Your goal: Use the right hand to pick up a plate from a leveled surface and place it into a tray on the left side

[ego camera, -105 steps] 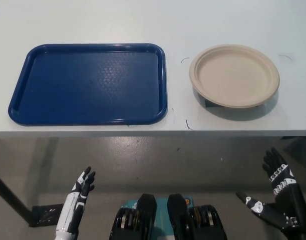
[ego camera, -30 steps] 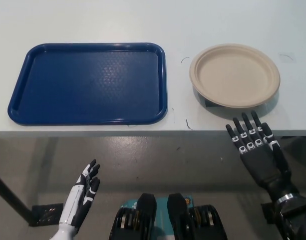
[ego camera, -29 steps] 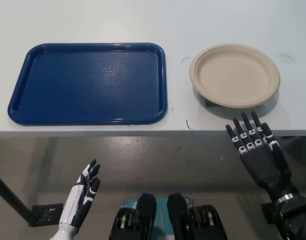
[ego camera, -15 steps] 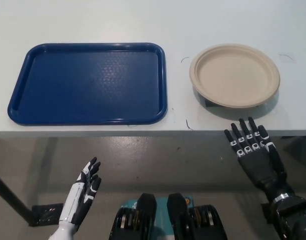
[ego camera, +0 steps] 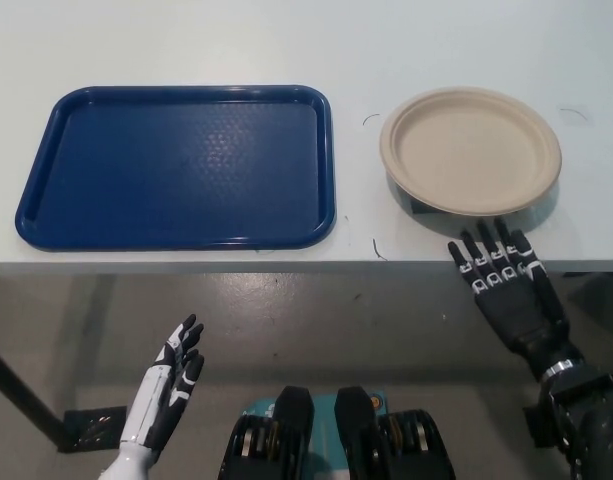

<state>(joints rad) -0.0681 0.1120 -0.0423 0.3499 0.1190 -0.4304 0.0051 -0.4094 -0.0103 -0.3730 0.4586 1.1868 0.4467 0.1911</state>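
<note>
beige paper plate [ego camera: 470, 150], likely light and bendy, best pinched at near rim; right hand [ego camera: 506, 285] spread, empty.

No legible text — none anywhere

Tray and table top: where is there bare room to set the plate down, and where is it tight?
The blue tray is bare inside its whole rim. The white table is bare behind tray and plate, plus a narrow strip between them. It is tight at the front right: the open right hand hovers by the plate's near edge. The left hand rests open below the table.
</note>
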